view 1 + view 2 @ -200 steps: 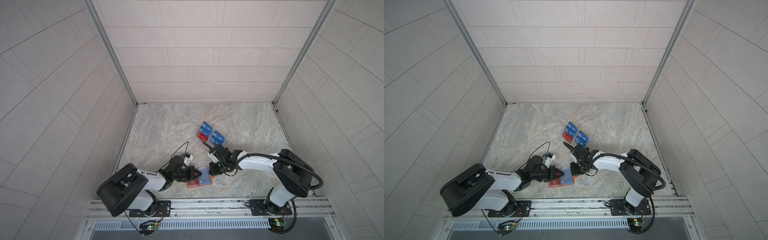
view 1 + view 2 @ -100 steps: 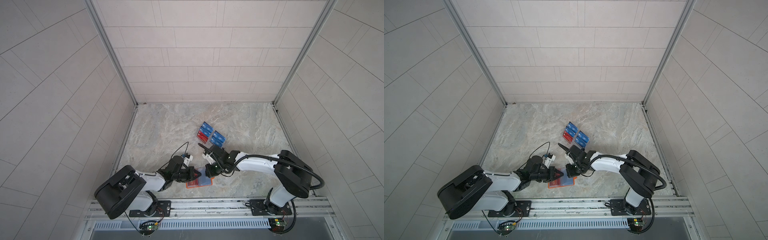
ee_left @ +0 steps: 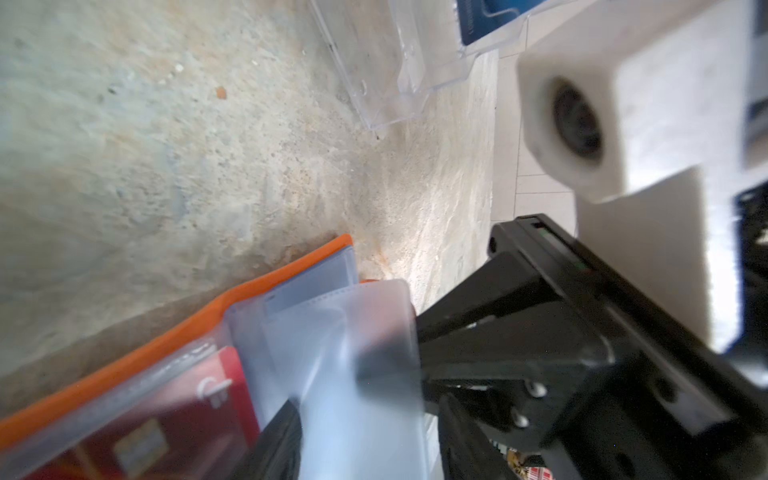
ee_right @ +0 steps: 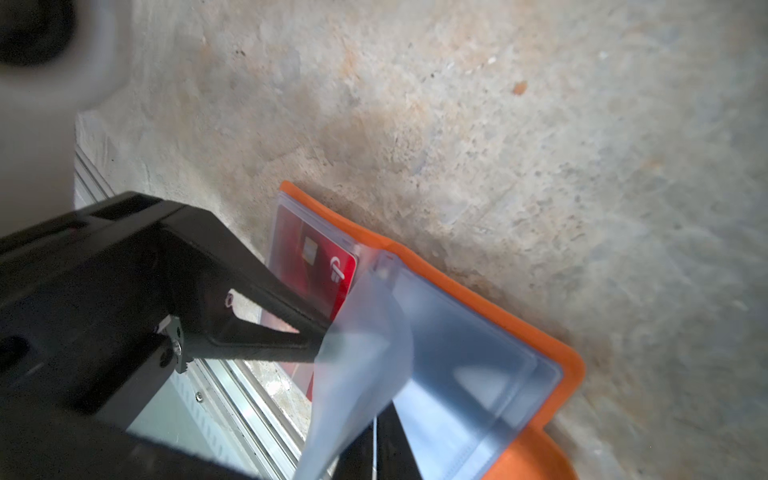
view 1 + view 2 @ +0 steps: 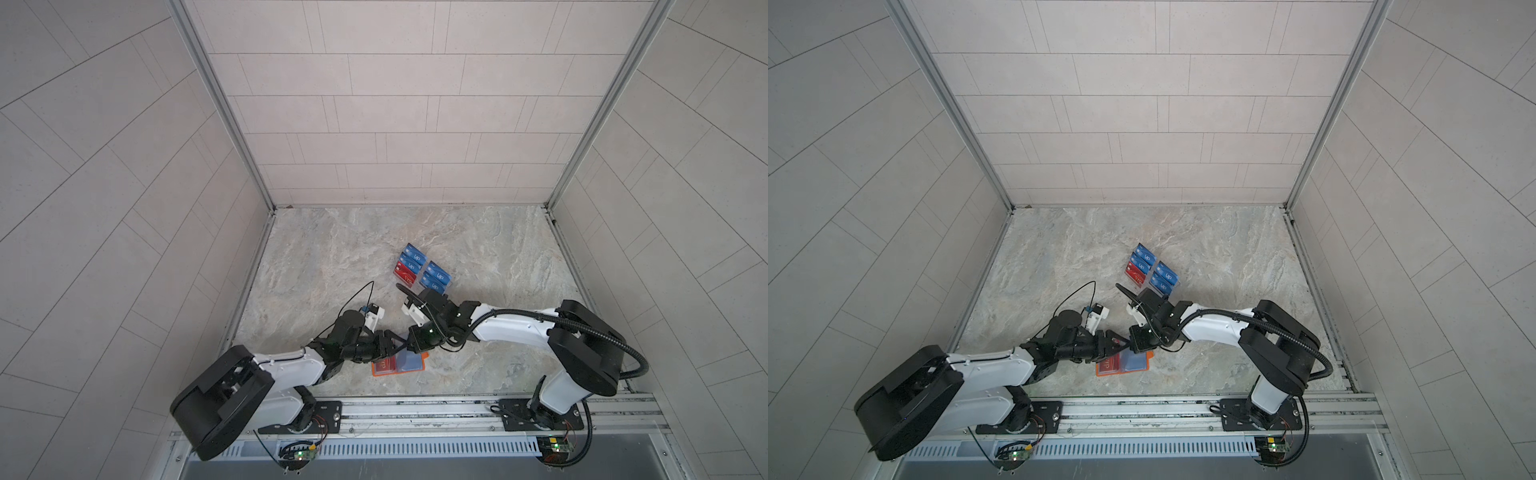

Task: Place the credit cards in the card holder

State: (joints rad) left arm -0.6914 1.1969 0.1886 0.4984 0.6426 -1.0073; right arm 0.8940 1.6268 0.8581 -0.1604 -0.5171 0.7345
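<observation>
**Top views.** The orange card holder (image 5: pixel 386 374) lies open at about 6 o'clock on the marbled table (image 5: pixel 332 270), close to the front rail (image 5: pixel 415 409). In both top views one red card (image 5: pixel 384 365) sits sleeved on its 9 o'clock page. The 3 o'clock page shows only pale blue plastic. At 1 o'clock from the holder, well apart, the clear rack (image 5: pixel 420 275) carries the other credit cards (image 5: pixel 438 272): four blue and one red. By this showing the task is early, with one card filed and five to go. The left gripper (image 5: pixel 392 347) enters from 9 o'clock and the right gripper (image 5: pixel 409 344) from 2 o'clock. Their tips nearly meet above the holder.

**Left wrist view.** The red card (image 3: pixel 166 415) lies fully inside its pocket of the card holder (image 3: pixel 266 282). A loose clear sleeve (image 3: pixel 365 324) stands up off the pages, and the right gripper (image 3: pixel 417 353) is clamped on its free edge. The left gripper's own fingers (image 3: pixel 278 444) stand apart on either side of that sleeve, gripping nothing. Beyond are a bare step of the clear rack (image 3: pixel 399 83) and a blue card (image 3: pixel 490 20) on a further step.

**Right wrist view.** The clear sleeve (image 4: pixel 365 353) runs down into the right gripper's (image 4: pixel 374 457) closed tips. The flat sleeves (image 4: pixel 469 374) beneath it look empty, though a card behind the tinted plastic cannot be ruled out. The left gripper's (image 4: pixel 322 343) tips are hidden behind the lifted sleeve.
</observation>
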